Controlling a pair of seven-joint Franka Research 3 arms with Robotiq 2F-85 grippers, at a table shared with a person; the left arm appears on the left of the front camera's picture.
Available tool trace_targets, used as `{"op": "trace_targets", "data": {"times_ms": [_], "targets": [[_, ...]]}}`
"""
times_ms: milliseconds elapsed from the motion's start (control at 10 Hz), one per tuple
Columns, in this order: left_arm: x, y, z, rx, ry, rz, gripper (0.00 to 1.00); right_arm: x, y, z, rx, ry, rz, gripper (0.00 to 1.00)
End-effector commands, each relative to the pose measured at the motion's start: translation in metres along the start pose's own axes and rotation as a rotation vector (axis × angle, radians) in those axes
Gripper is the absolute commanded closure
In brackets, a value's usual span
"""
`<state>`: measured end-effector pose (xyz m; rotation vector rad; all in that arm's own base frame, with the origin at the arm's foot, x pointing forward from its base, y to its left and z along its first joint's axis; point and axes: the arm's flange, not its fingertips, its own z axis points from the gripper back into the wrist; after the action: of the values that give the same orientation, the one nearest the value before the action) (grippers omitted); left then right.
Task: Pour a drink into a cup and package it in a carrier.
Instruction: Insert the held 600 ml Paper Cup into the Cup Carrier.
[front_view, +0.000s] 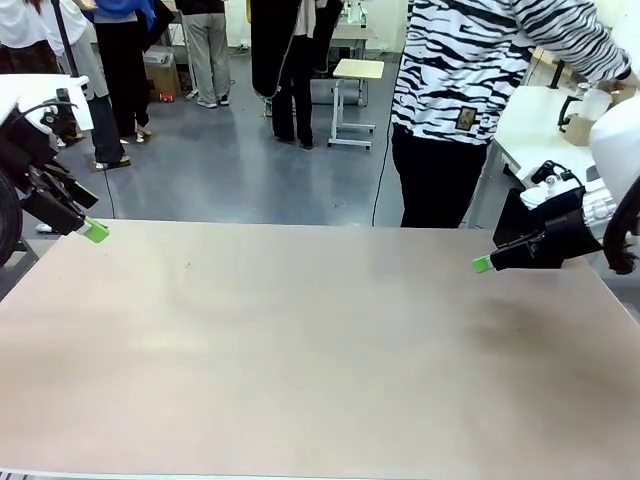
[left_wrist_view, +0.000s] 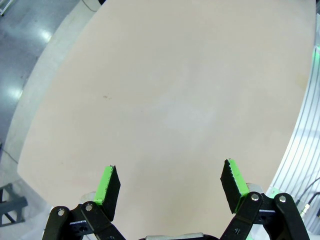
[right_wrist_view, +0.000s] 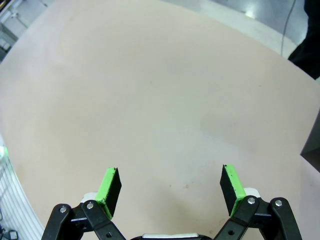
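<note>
Left pincer, right pincer open above table.

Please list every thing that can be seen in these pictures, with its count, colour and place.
table: one, beige top, between the two arms, reaching to the person at the far side.
side table: one, small, pale top on grey legs, on the floor behind the table.
white table: one, at the far right, beside the person.
person: one, black and white striped top, dark trousers, standing at the far edge, right of the middle.
other people: several, standing farther off on the grey floor at the upper left.
left tool: one, black with green pads, open, above the table near its left edge.
right tool: one, black with green pads, open, above the table near its right edge.
</note>
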<state>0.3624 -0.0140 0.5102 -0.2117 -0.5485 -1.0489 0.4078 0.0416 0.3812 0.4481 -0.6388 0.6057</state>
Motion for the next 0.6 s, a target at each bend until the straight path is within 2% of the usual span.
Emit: {"op": "trace_targets", "data": {"times_ms": [0, 500], "targets": [[-0.0012, 0.0003, 0.0019, 0.001, 0.009, -0.007, 0.00, -0.0015, -0.0012, 0.0007, 0.009, 0.004, 0.007, 0.00], [-0.0012, 0.0003, 0.0019, 0.001, 0.009, -0.007, 0.00, -0.0015, -0.0012, 0.0007, 0.009, 0.004, 0.007, 0.00]]}}
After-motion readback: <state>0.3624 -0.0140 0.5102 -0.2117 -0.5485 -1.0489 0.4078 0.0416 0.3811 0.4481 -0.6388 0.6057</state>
